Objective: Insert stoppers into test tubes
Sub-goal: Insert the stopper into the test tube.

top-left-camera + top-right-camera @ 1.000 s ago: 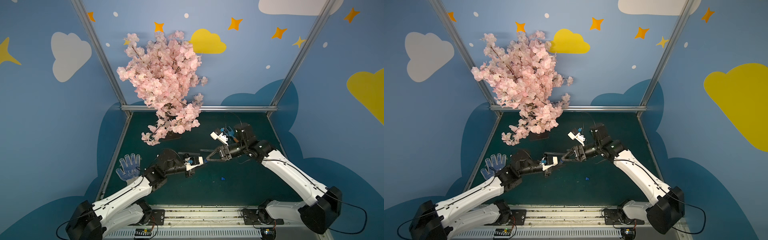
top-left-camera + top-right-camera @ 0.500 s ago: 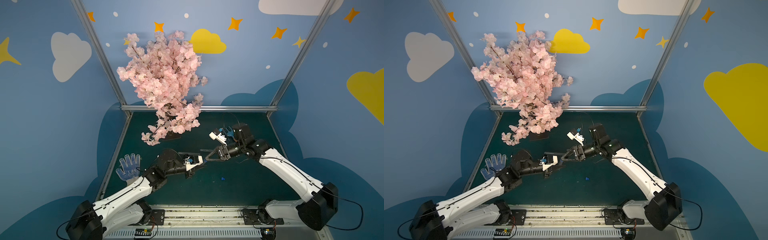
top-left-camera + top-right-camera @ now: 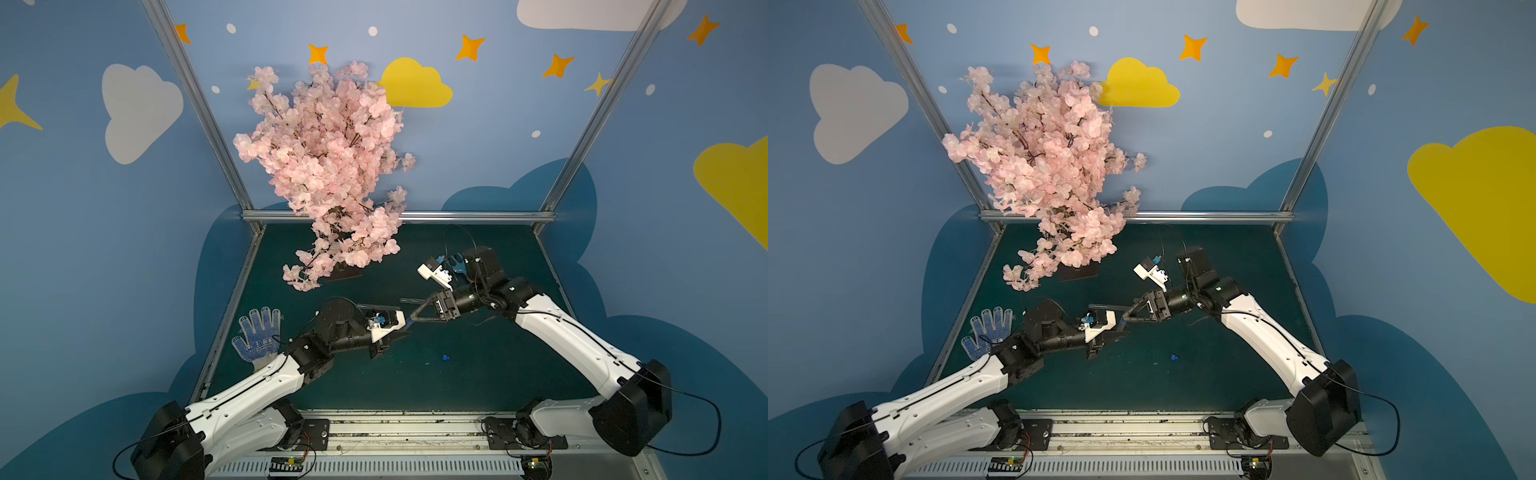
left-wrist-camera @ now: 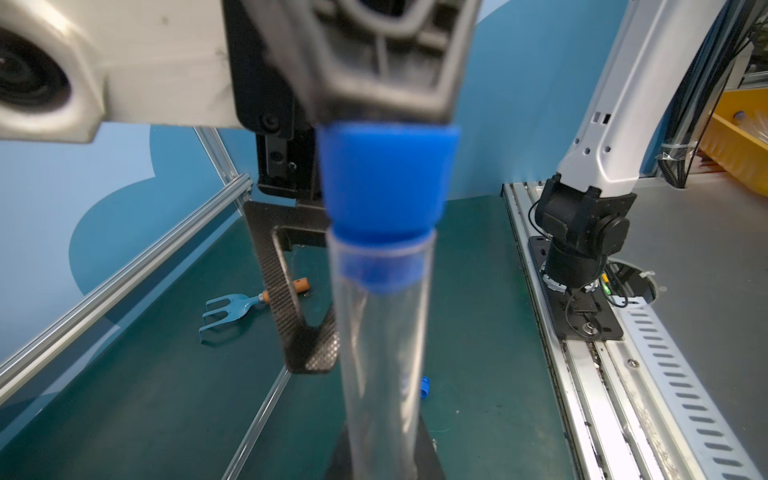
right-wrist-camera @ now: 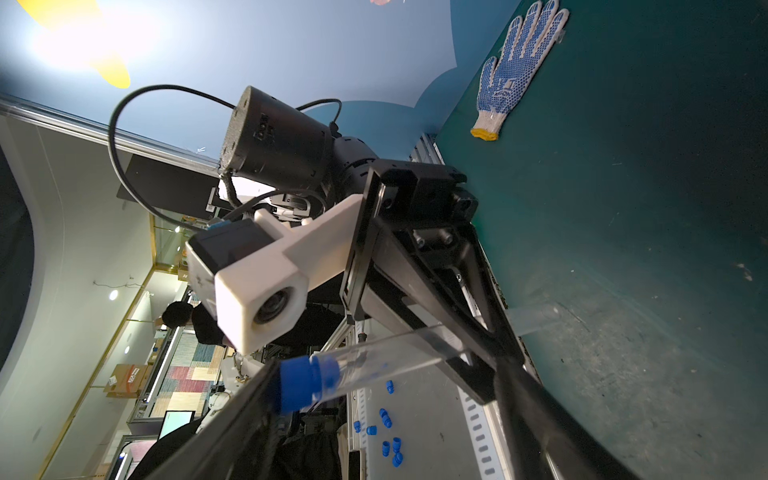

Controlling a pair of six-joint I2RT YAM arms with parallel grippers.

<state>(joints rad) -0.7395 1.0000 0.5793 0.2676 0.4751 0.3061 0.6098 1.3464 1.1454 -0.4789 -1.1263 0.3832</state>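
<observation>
Left wrist view: clamps test tube (image 4: 382, 353) between left fingers (image 4: 430, 457); touches blue stopper (image 4: 384, 183), seated in its mouth, with one of wide-apart right fingers (image 4: 374, 95).

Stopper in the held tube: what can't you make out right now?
- Stopper: a speck in both top views; too small to judge seating.
- Right tool: its finger at the stopper's cap is blurred in the left wrist view; contact unclear.
- Tube: the end away from the stopper is cut off by the left wrist view's edge.
- Rake: handle partly behind the right tool's finger in the left wrist view.
</observation>
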